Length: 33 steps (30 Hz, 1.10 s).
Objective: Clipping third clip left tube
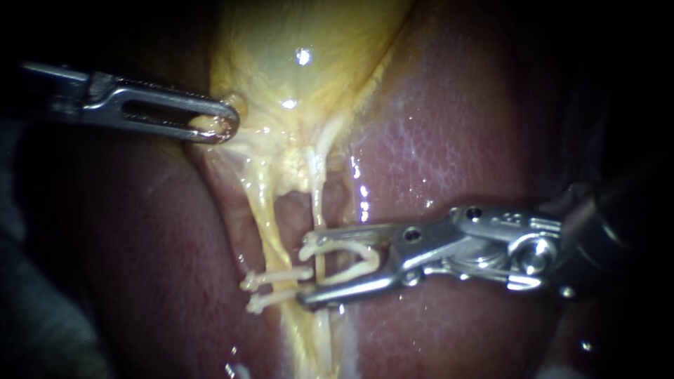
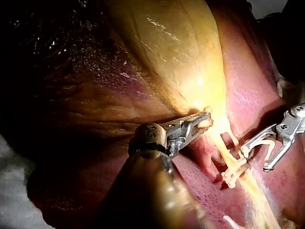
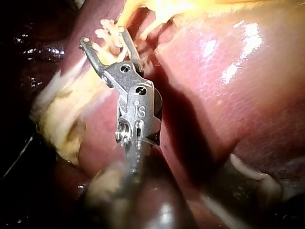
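Right instrument (image 1: 309,270): shaft enters from the right, jaws standing wide apart and grasping a white clip (image 1: 351,256) seated between them, one leg along each jaw. The tips lie just beside the near ends of two set clips (image 1: 277,277), close to touching them; whether they touch cannot be told.

Left tube (image 1: 263,217): a pale yellow strand running from the gallbladder (image 1: 309,42) down across the liver (image 1: 449,126). It lies just beyond the jaw tips, outside the mouth of the jaws. Both set clips cross it side by side, level with the mouth. No third clip sits on the tube; the one in the jaws is still spread.

Right tube (image 1: 317,203): a thinner whitish strand descending to the upper jaw. It shows again in the gap between the clip's legs. Whether it passes through the mouth or behind it cannot be told.

Left instrument (image 1: 225,126): shaft enters from the left, slotted jaws clenched on a fold at the gallbladder's lower margin, well apart from the right instrument. The tissue below this hold is drawn taut.

Left wrist view: left instrument (image 2: 202,121) pinches yellow tissue; ahead of it lie the set clips (image 2: 233,174), and beyond them the right instrument (image 2: 256,159) with its jaws spread.

Right wrist view: right instrument (image 3: 104,37) has its jaws spread, with white clip material (image 3: 107,33) between and just ahead of them; individual clips cannot be separated there.
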Available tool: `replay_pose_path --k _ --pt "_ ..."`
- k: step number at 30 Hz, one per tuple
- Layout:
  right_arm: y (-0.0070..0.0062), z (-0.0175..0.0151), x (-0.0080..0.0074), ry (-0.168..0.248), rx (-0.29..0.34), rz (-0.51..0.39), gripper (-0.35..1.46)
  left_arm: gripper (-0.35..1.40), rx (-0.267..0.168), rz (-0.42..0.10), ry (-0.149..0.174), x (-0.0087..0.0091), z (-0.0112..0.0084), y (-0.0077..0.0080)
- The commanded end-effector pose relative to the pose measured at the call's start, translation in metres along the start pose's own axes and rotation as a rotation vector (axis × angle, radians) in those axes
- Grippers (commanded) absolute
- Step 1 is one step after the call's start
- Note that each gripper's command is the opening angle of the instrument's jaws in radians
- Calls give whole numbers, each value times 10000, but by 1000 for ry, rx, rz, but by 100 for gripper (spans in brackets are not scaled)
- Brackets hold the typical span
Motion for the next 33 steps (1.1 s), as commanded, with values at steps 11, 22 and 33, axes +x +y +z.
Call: replay_pose_path --k 11,22,33 --pt "40 9 -27 -4 0 41 50 -35 0 0 0 0 0 0" --pt "63 5 -33 -20 5 44 50 -35 0 0 0 0 0 0" --pt "73 17 -31 -32 25 42 50 -35 1 0 0 0 0 1"
